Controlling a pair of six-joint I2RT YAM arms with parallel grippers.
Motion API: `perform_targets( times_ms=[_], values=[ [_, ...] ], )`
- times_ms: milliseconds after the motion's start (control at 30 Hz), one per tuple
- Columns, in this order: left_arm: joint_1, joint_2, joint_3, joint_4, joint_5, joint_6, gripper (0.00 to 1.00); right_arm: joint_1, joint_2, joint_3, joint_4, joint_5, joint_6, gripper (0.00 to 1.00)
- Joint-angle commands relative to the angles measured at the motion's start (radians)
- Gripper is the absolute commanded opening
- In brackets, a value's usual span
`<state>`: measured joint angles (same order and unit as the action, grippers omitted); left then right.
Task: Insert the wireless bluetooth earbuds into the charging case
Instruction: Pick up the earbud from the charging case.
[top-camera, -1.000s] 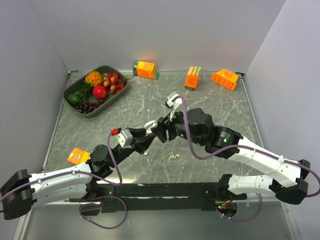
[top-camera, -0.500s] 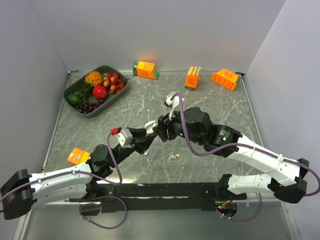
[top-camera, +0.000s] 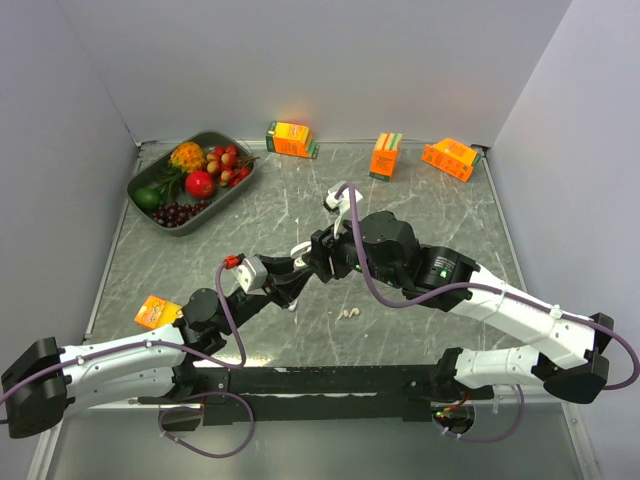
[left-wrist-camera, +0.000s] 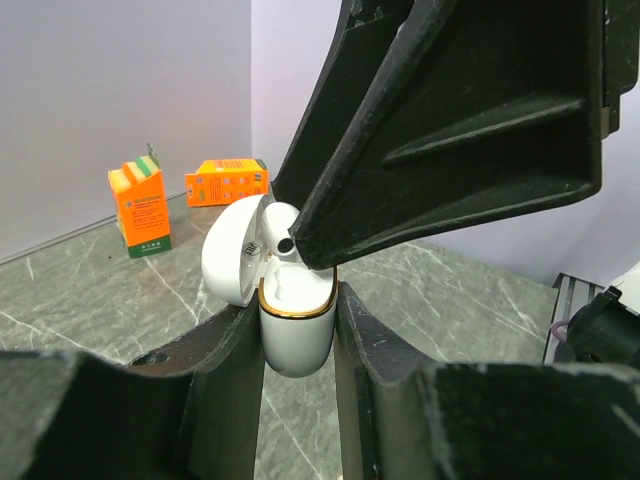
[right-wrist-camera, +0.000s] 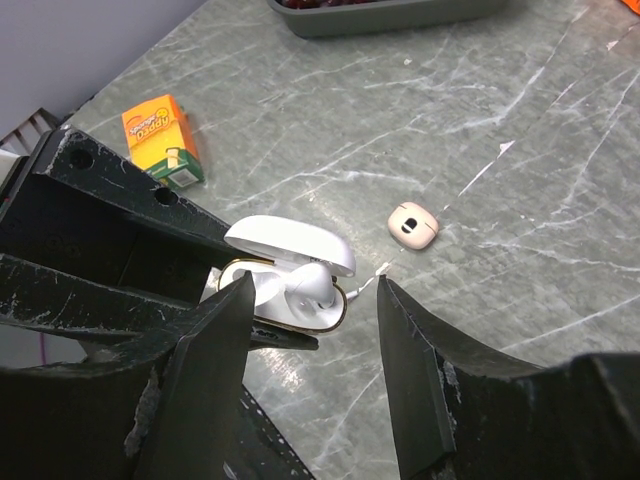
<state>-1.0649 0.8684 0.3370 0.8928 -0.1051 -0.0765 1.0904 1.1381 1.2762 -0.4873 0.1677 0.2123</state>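
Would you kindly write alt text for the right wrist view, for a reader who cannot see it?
A white charging case, lid open and an earbud inside, is clamped by the left gripper, framed by the open right gripper's black fingers. A stubby beige object lies on the marble table to its right; an orange carton sits at upper left.

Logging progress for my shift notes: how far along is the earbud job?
Done: the charging case stands open, clamped in the left pincer, and one earbud rests in it. In hand: the right pincer hovers open over that earbud, which may not be fully seated. Left: the other earbud is not yet in the case.
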Motion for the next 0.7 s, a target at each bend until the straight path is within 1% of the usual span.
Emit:
perform_targets(
  times_ms=[0, 500, 633, 667],
  values=[
    [-0.004, 0.004, 0.040, 0.032, 0.007, -0.026, 0.01, 0.000, 0.006, 0.049, 0.015, 0.006, -0.007, 0.58],
    [-0.006, 0.004, 0.036, 0.031, 0.005, -0.034, 0.01, 0.000, 0.008, 0.054, 0.019, 0.012, -0.005, 0.44],
    [-0.004, 0.009, 0.036, 0.031, 0.008, -0.037, 0.01, -0.001, 0.006, 0.057, 0.023, 0.015, -0.008, 0.38],
    [-0.004, 0.009, 0.037, 0.031, 0.008, -0.037, 0.01, -0.001, 0.006, 0.058, 0.024, 0.015, -0.008, 0.35]
  ],
)
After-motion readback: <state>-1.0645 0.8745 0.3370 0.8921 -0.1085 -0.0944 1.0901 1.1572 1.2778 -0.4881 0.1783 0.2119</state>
